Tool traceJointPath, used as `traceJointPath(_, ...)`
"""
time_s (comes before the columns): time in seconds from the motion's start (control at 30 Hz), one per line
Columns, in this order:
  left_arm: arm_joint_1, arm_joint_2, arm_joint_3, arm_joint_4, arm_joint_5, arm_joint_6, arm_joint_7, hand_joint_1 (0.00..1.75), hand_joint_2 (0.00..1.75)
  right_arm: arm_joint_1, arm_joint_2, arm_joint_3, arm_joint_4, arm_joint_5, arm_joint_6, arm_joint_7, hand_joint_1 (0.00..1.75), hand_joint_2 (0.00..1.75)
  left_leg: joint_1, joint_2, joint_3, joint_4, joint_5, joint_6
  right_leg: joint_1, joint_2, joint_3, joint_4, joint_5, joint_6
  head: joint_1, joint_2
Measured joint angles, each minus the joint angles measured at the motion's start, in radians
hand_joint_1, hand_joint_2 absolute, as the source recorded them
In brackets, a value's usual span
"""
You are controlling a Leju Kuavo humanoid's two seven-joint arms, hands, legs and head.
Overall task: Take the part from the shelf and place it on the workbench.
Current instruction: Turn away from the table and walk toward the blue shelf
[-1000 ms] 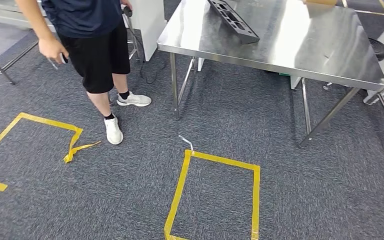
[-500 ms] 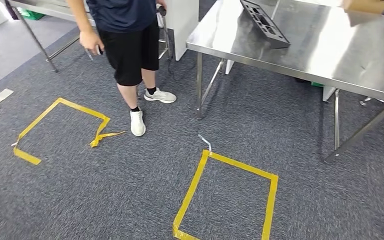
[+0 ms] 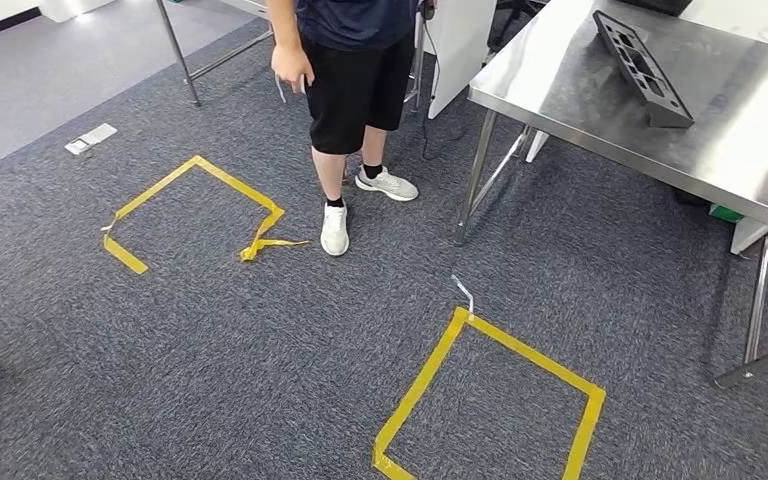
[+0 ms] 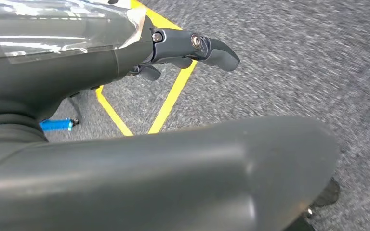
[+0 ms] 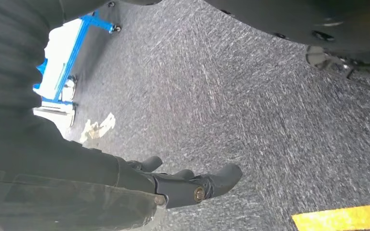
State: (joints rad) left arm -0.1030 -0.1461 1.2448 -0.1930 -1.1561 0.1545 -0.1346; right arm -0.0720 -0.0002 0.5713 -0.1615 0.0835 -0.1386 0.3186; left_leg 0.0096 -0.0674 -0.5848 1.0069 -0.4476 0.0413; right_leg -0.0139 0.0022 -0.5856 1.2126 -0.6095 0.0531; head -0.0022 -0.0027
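Seen from the head view: a steel workbench (image 3: 600, 105) at the upper right, with a dark slotted part (image 3: 642, 65) lying on its top, tilted so one long edge rests on the steel; well apart from both hands, neither of them anywhere near the bench top. Grey carpet (image 3: 210, 340) below; a yellow tape rectangle (image 3: 490, 395) marked out just before the bench leg (image 3: 472, 180), a short white strip at its far corner; a second tape outline (image 3: 195, 205) further left, one end peeled loose and curled. Beside that, a person (image 3: 355, 70) in dark shorts and white shoes, standing between the loose tape and the bench, one hand hanging with something small in it, too small to make out. A small pale plate (image 3: 91, 138) on the floor at the carpet's edge.

From the left wrist: left hand (image 4: 173, 53) hanging over the carpet, fingers (image 4: 217, 50) stretched out and slightly bent, apart, nothing between them; yellow tape lines (image 4: 166, 103) on the floor beneath, and a small blue object (image 4: 55, 125) near the arm's edge, unclear what.

From the right wrist: right hand (image 5: 183, 185) likewise hanging above blurred carpet, fingers (image 5: 224, 175) loosely extended, spread and holding nothing; a strip of yellow tape (image 5: 339, 216) close by on the floor; a blue frame (image 5: 72, 62) and a crumpled scrap of pale material (image 5: 96, 127) further off.
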Motion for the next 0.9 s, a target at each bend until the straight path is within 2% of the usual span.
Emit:
traceJointPath(0.03, 0.000, 0.000, -0.003, 0.000, -0.006, 0.000, 0.000, 0.00, 0.00, 0.000, -0.001, -0.001, 0.000, -0.007, 0.000, -0.002, 0.00, 1.75, 0.001, -0.014, -0.001, 0.001, 0.003, -0.004, -0.005, 0.018, 0.035, -0.073, 0.030, 0.009, 0.001, 0.000)
traceJointPath(0.07, -0.001, -0.001, -0.007, 0.000, -0.013, 0.000, -0.001, 0.00, 0.00, 0.001, -0.001, -0.002, 0.000, -0.015, 0.000, -0.006, 0.00, 1.75, -0.001, -0.027, -0.003, 0.003, 0.004, -0.009, -0.008, 0.040, 0.065, -0.141, 0.054, 0.013, 0.001, 0.000)
traceJointPath(0.1, -0.001, -0.001, -0.011, 0.000, -0.018, 0.000, -0.004, 0.00, 0.00, 0.002, -0.002, -0.005, 0.000, -0.021, 0.000, -0.010, 0.00, 1.75, -0.003, -0.038, -0.005, 0.004, 0.007, -0.015, -0.009, 0.058, 0.085, -0.188, 0.070, 0.011, 0.000, 0.000)
traceJointPath(0.13, -0.002, -0.001, -0.014, 0.000, -0.023, 0.000, -0.008, 0.00, 0.00, 0.002, -0.002, -0.007, 0.000, -0.029, 0.000, -0.014, 0.00, 1.75, -0.004, -0.048, -0.008, 0.004, 0.010, -0.022, -0.008, 0.070, 0.095, -0.212, 0.077, 0.005, 0.000, 0.000)
traceJointPath(0.2, 0.002, -0.002, -0.022, 0.000, -0.034, 0.001, -0.017, 0.00, 0.00, 0.004, -0.002, -0.015, 0.000, -0.044, 0.001, -0.019, 0.00, 1.75, -0.001, -0.066, -0.013, -0.001, 0.018, -0.036, -0.004, 0.055, 0.097, -0.219, 0.083, -0.014, -0.002, 0.000)
traceJointPath(0.23, 0.004, -0.002, -0.028, 0.000, -0.041, 0.002, -0.020, 0.00, 0.00, 0.004, -0.002, -0.021, 0.000, -0.053, 0.001, -0.020, 0.00, 1.75, 0.000, -0.058, -0.018, 0.003, 0.015, -0.041, -0.005, 0.044, 0.099, -0.221, 0.087, -0.022, -0.002, 0.000)
traceJointPath(0.27, 0.006, -0.002, -0.033, 0.000, -0.046, 0.002, -0.023, 0.00, 0.00, 0.006, -0.002, -0.027, 0.000, -0.061, 0.002, -0.021, 0.00, 1.75, 0.001, -0.036, -0.028, 0.021, 0.001, -0.044, -0.006, 0.031, 0.099, -0.223, 0.092, -0.031, -0.004, 0.000)
traceJointPath(0.3, 0.006, -0.002, -0.038, 0.000, -0.052, 0.002, -0.024, 0.00, 0.00, 0.009, -0.002, -0.033, 0.000, -0.067, 0.002, -0.021, 0.00, 1.75, 0.001, -0.008, -0.046, 0.060, -0.026, -0.046, -0.008, 0.017, 0.099, -0.225, 0.095, -0.039, -0.007, 0.000)
traceJointPath(0.33, 0.004, -0.002, -0.043, 0.000, -0.055, 0.002, -0.024, 0.00, 0.00, 0.012, -0.002, -0.039, 0.000, -0.072, 0.002, -0.021, 0.00, 1.75, 0.001, 0.025, -0.074, 0.122, -0.064, -0.048, -0.007, 0.001, 0.097, -0.225, 0.097, -0.044, -0.010, 0.000)
traceJointPath(0.37, 0.003, -0.002, -0.047, 0.000, -0.058, 0.002, -0.024, 0.00, 0.00, 0.017, -0.003, -0.043, 0.001, -0.077, 0.002, -0.021, 0.00, 1.75, 0.001, 0.043, -0.104, 0.190, -0.101, -0.051, -0.004, -0.015, 0.093, -0.225, 0.098, -0.048, -0.012, 0.000)
traceJointPath(0.4, 0.002, -0.003, -0.052, 0.000, -0.062, 0.002, -0.024, 0.00, 0.00, 0.020, -0.003, -0.048, 0.001, -0.082, 0.002, -0.019, 0.00, 1.75, 0.002, 0.052, -0.130, 0.252, -0.128, -0.054, -0.001, -0.032, 0.090, -0.224, 0.098, -0.049, -0.012, 0.000)
traceJointPath(0.43, 0.003, -0.003, -0.056, 0.000, -0.065, 0.001, -0.023, 0.00, 0.00, 0.023, -0.003, -0.053, 0.001, -0.088, 0.002, -0.016, 0.00, 1.75, 0.003, 0.057, -0.143, 0.288, -0.138, -0.057, 0.001, -0.048, 0.086, -0.224, 0.098, -0.050, -0.012, 0.000)
traceJointPath(0.47, 0.004, -0.003, -0.059, 0.000, -0.071, 0.000, -0.022, 0.00, 0.00, 0.023, -0.003, -0.058, 0.002, -0.096, 0.001, -0.009, 0.00, 1.75, 0.005, 0.061, -0.135, 0.282, -0.128, -0.058, 0.001, -0.062, 0.083, -0.224, 0.097, -0.050, -0.012, 0.000)
traceJointPath(0.5, 0.005, -0.002, -0.064, 0.000, -0.077, -0.004, -0.022, 0.00, 0.00, 0.023, -0.001, -0.065, 0.002, -0.107, -0.003, 0.000, 0.00, 1.75, 0.006, 0.069, -0.108, 0.242, -0.107, -0.059, 0.002, -0.075, 0.083, -0.224, 0.097, -0.050, -0.012, 0.000)
traceJointPath(0.57, 0.003, 0.001, -0.076, 0.000, -0.093, -0.019, -0.021, 0.00, 0.00, 0.023, 0.006, -0.087, 0.002, -0.142, -0.024, 0.020, 0.00, 1.75, 0.006, 0.114, -0.024, 0.104, -0.058, -0.057, 0.006, -0.099, 0.086, -0.222, 0.093, -0.046, -0.013, 0.000)
traceJointPath(0.6, 0.001, 0.003, -0.083, 0.000, -0.100, -0.028, -0.021, 0.00, 0.00, 0.024, 0.010, -0.102, 0.002, -0.161, -0.039, 0.028, 0.00, 1.75, 0.004, 0.133, 0.007, 0.052, -0.044, -0.052, 0.009, -0.111, 0.088, -0.220, 0.091, -0.042, -0.011, 0.000)
traceJointPath(0.63, -0.002, 0.005, -0.091, 0.000, -0.106, -0.035, -0.021, 0.00, 0.00, 0.025, 0.015, -0.116, 0.002, -0.177, -0.054, 0.035, 0.00, 1.75, 0.001, 0.145, 0.024, 0.021, -0.037, -0.045, 0.013, -0.122, 0.090, -0.219, 0.089, -0.037, -0.009, 0.000)
traceJointPath(0.67, -0.003, 0.007, -0.096, 0.000, -0.109, -0.039, -0.021, 0.00, 0.00, 0.026, 0.018, -0.129, 0.002, -0.187, -0.064, 0.038, 0.00, 1.75, -0.003, 0.143, 0.026, 0.012, -0.035, -0.038, 0.015, -0.133, 0.093, -0.219, 0.088, -0.031, -0.006, 0.000)
traceJointPath(0.7, -0.002, 0.009, -0.099, 0.000, -0.109, -0.041, -0.021, 0.00, 0.00, 0.026, 0.020, -0.139, 0.002, -0.192, -0.070, 0.039, 0.00, 1.75, -0.006, 0.129, 0.022, 0.011, -0.032, -0.029, 0.015, -0.144, 0.097, -0.220, 0.088, -0.026, -0.004, 0.000)
traceJointPath(0.73, 0.000, 0.010, -0.102, 0.000, -0.106, -0.041, -0.021, 0.00, 0.00, 0.025, 0.021, -0.146, 0.002, -0.193, -0.072, 0.040, 0.00, 1.75, -0.006, 0.118, 0.022, 0.007, -0.028, -0.021, 0.013, -0.142, 0.098, -0.218, 0.086, -0.021, -0.003, 0.000)
traceJointPath(0.77, 0.002, 0.012, -0.103, 0.000, -0.103, -0.040, -0.021, 0.00, 0.00, 0.025, 0.021, -0.152, 0.002, -0.192, -0.073, 0.039, 0.00, 1.75, -0.005, 0.107, 0.021, 0.002, -0.022, -0.013, 0.010, -0.122, 0.093, -0.205, 0.076, -0.018, -0.003, 0.000)
traceJointPath(0.8, 0.003, 0.013, -0.103, 0.000, -0.100, -0.039, -0.021, 0.00, 0.00, 0.027, 0.020, -0.156, 0.002, -0.191, -0.072, 0.037, 0.00, 1.75, -0.003, 0.096, 0.021, -0.002, -0.017, -0.005, 0.009, -0.092, 0.077, -0.173, 0.056, -0.018, -0.001, 0.000)
traceJointPath(0.87, 0.000, 0.014, -0.104, 0.000, -0.094, -0.037, -0.021, 0.00, 0.00, 0.031, 0.019, -0.160, 0.002, -0.185, -0.068, 0.033, 0.00, 1.75, -0.001, 0.070, 0.016, -0.005, -0.010, 0.006, 0.006, -0.028, 0.018, -0.050, 0.000, -0.025, 0.002, 0.000)
traceJointPath(0.9, 0.000, 0.014, -0.105, 0.000, -0.090, -0.035, -0.020, 0.00, 0.00, 0.033, 0.019, -0.160, 0.002, -0.180, -0.066, 0.031, 0.00, 1.75, -0.002, 0.055, 0.013, -0.004, -0.007, 0.008, 0.005, -0.015, -0.014, 0.017, -0.022, -0.026, 0.003, 0.000)
